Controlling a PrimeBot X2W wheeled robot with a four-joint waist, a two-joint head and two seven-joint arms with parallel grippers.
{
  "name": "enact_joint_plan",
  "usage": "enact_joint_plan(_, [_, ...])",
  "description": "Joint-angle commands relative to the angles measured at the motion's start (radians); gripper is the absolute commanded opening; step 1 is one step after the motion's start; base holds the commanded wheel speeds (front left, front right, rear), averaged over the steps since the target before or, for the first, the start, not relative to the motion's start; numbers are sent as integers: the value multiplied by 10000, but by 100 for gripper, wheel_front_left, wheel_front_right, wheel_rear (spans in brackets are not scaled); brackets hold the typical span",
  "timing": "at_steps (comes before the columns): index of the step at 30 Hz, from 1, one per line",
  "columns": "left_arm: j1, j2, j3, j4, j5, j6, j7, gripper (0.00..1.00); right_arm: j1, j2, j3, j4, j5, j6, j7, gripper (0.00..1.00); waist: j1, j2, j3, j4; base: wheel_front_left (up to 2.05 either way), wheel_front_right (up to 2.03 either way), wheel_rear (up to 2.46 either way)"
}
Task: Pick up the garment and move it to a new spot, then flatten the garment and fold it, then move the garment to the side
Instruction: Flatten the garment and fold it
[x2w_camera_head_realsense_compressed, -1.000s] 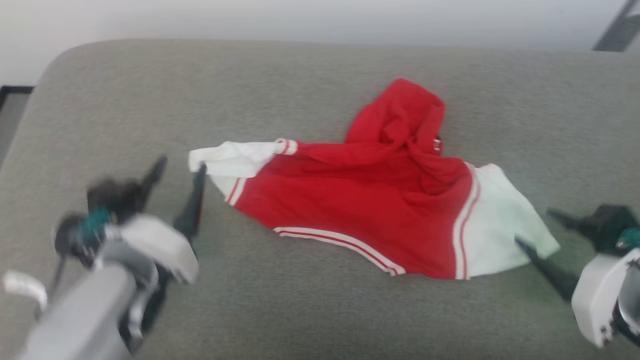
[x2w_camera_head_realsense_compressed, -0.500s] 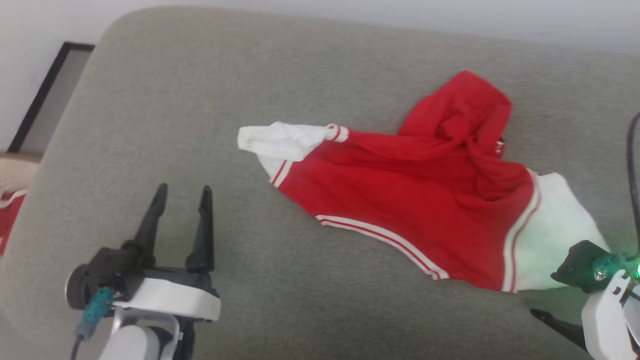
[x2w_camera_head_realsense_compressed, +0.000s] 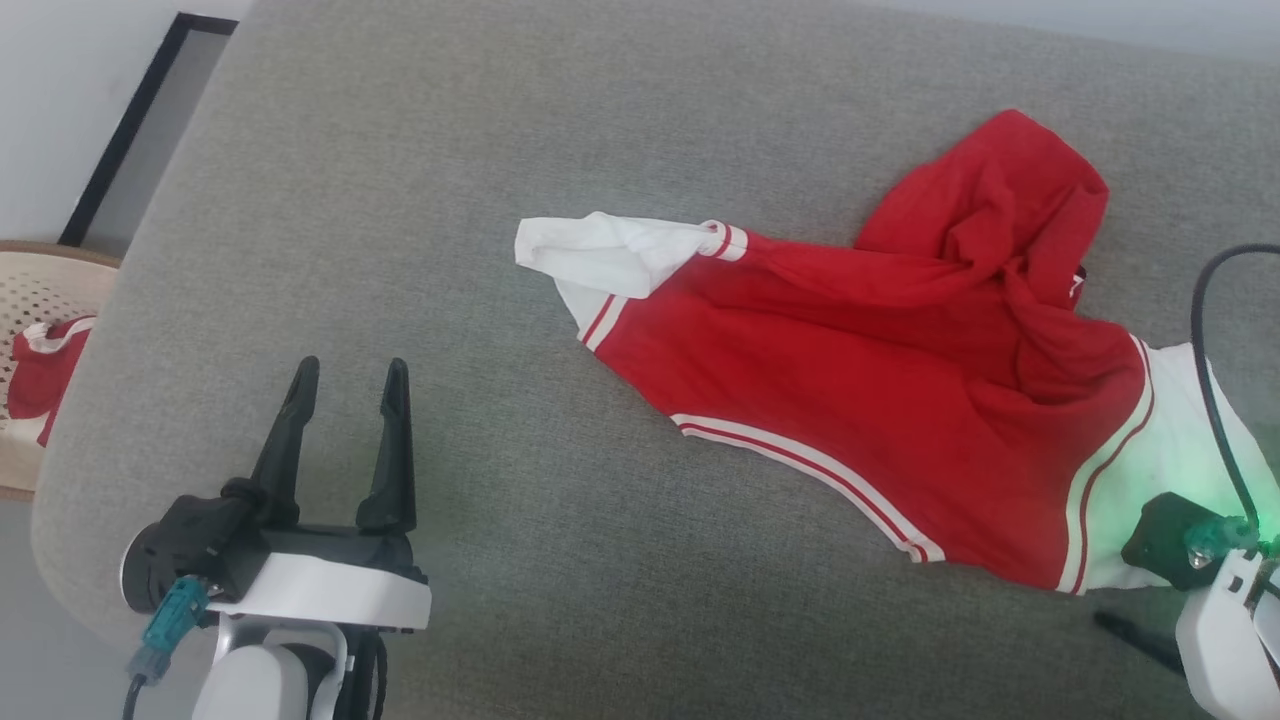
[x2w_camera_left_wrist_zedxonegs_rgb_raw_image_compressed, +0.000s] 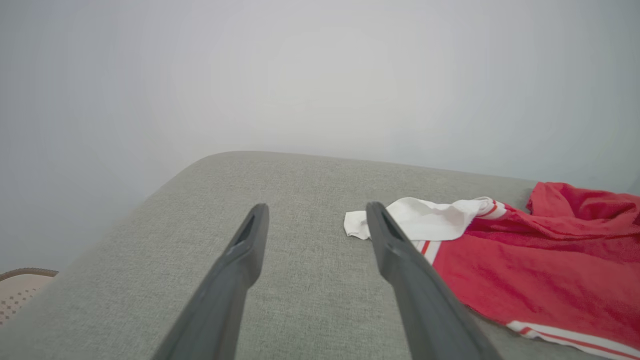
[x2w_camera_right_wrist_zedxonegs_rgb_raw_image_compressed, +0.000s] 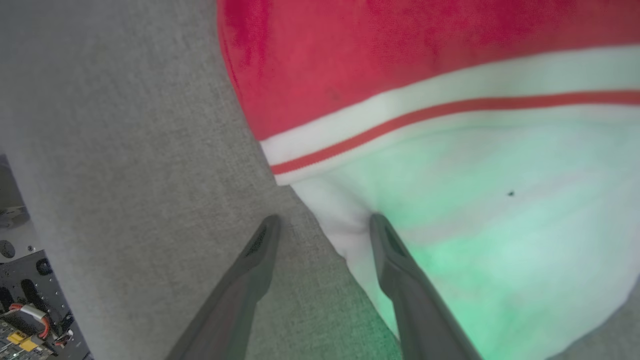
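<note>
Right hand (x2w_camera_right_wrist_zedxonegs_rgb_raw_image_compressed: 325, 220) of mine has its fingers apart, one resting on the grey cushion (x2w_camera_head_realsense_compressed: 500, 150) and one on the garment (x2w_camera_head_realsense_compressed: 850, 400), which lies spread across that cushion. They straddle the edge of its white panel (x2w_camera_right_wrist_zedxonegs_rgb_raw_image_compressed: 500, 210). My left hand (x2w_camera_head_realsense_compressed: 351, 367) is also apart, well clear of the white sleeve (x2w_camera_head_realsense_compressed: 600, 255). I judge the cloth light, soft and floppy, likely to sag and bunch, so I would pinch the striped trim (x2w_camera_head_realsense_compressed: 800, 465) near a corner. The tag (x2w_camera_head_realsense_compressed: 1076, 288) by the hood is too small to read.
</note>
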Motion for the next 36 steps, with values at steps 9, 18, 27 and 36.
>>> enact_joint_plan(9, [-483, 406, 26, 301, 574, -478, -44, 100, -590, 609, 1069, 1411, -187, -108, -472, 0, -1, -1, 43, -389, 0, 0, 0])
enact_joint_plan(18, [-3028, 3443, -3399, 1619, -2014, -537, 2740, 100, -1281, 897, 1377, 1629, -261, -121, -782, 0, -1, -1, 207, -663, 0, 0, 0])
enact_joint_plan(27, [-5577, 4663, -5229, 2376, -7490, -542, 7792, 100, -1867, 1120, 1486, 1594, -404, -156, -758, 0, -1, -1, 645, -921, 0, 0, 0])
enact_joint_plan(36, [-7593, 3760, -5147, 5092, -9281, -509, 9805, 100, -2352, 1217, 1621, 1540, -614, -207, -627, 0, -1, -1, 1236, -1218, 0, 0, 0])
